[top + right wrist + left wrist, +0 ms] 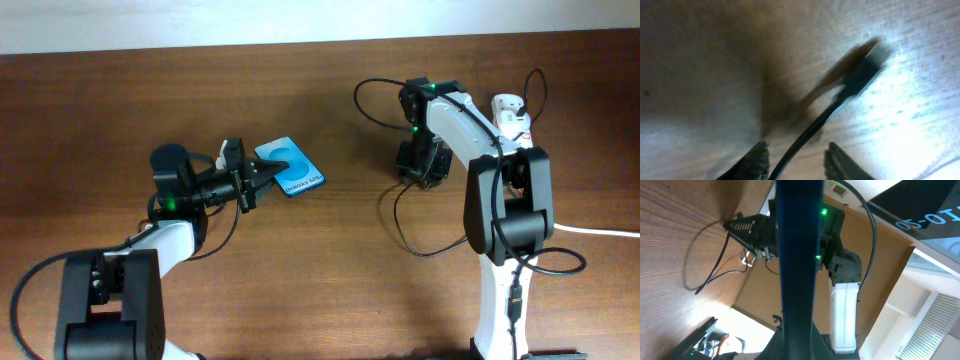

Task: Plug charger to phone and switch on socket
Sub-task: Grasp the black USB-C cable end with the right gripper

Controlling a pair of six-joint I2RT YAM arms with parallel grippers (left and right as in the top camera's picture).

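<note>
The phone [291, 168], with a blue screen, is left of centre, gripped at its left edge by my left gripper [258, 180], which is shut on it. In the left wrist view the phone [796, 265] shows edge-on as a dark upright bar. The charger's thin black cable [398, 222] curls on the table below my right gripper [419, 172]. In the right wrist view my right gripper [795, 161] is open, its fingers on either side of the cable [812, 127], with the blurred plug tip [869, 67] ahead on the wood. The white socket [511, 114] lies behind the right arm.
A thick white cord [600, 231] runs off to the right edge. Thicker black robot cables [545, 262] hang by the right arm's base. The right arm [837, 255] shows across the table in the left wrist view, with the thin cable [705, 275] on the wood.
</note>
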